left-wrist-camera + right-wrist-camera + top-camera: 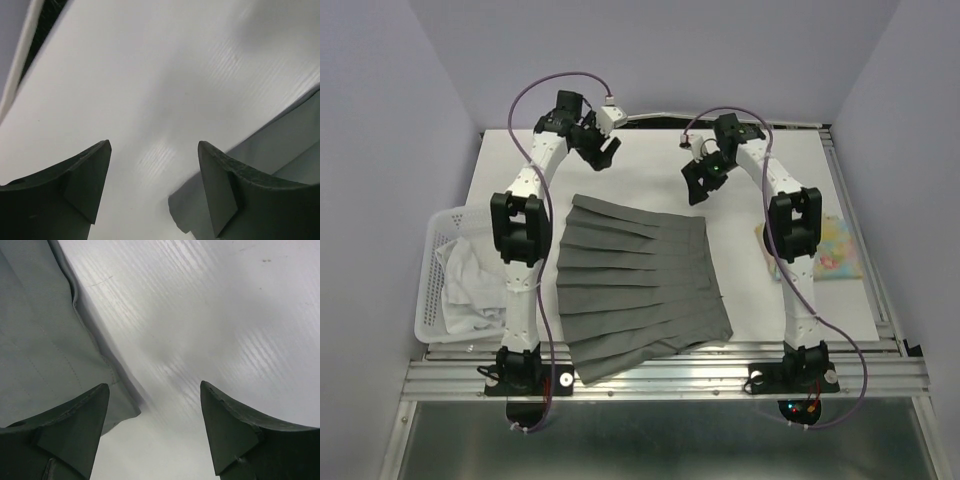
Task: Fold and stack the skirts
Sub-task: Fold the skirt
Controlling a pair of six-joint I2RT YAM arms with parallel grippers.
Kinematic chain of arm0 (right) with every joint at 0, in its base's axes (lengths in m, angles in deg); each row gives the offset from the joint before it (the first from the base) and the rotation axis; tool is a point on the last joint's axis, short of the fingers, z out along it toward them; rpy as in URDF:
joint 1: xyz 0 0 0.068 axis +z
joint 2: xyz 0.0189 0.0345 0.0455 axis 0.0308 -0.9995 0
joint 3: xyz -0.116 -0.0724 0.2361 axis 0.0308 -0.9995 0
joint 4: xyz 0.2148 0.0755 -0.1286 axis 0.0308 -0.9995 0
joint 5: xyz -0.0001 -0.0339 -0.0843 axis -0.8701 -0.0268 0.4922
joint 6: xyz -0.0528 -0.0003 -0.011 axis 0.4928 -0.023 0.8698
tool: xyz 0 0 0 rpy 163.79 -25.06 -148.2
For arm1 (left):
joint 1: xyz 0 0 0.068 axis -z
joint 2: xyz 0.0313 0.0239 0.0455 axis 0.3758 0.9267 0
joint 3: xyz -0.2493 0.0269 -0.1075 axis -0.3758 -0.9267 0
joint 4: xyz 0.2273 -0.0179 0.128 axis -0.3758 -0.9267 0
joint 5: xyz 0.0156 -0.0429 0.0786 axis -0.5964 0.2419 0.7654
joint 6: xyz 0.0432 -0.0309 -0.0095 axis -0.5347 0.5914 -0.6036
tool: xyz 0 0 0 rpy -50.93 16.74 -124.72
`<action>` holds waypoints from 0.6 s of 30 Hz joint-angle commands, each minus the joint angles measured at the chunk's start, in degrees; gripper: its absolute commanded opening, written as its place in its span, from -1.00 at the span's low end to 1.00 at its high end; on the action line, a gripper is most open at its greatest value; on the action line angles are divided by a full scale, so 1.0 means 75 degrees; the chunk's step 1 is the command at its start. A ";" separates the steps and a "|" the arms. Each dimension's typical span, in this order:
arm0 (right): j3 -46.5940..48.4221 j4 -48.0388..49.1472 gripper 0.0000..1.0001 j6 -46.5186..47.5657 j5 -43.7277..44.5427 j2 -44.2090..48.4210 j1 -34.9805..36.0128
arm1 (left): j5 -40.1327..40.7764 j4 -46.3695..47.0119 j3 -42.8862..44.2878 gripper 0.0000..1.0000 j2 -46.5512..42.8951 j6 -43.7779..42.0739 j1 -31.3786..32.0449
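Beside skirt [35, 340] edge, right pincer [154, 387] agape

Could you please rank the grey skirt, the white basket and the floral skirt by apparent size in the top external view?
1. grey pleated skirt, clearly the largest.
2. white basket.
3. floral skirt, smallest as seen, though the right arm hides part of it, so its full size is unsure.

The pleated skirt [640, 290] is plain grey. The crumpled skirt [470, 285] is white, like its slatted basket [426, 275] and the table [650, 170]. The floral skirt [838, 250] shows pastel yellow, pink and blue.
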 commanded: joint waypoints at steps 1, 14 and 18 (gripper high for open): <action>-0.0319 0.0532 0.55 0.0313 0.0080 0.0074 0.0114 | 0.0139 -0.1117 0.0022 0.63 0.0177 -0.0936 -0.0225; -0.0566 -0.0158 0.45 0.0922 -0.0376 -0.0371 0.0184 | 0.0022 -0.1832 -0.1421 0.61 0.0223 -0.2039 -0.0307; -0.0601 -0.0569 0.43 0.1157 -0.0494 -0.0430 0.0184 | 0.0163 -0.1949 -0.1585 0.55 0.0329 -0.2168 -0.0354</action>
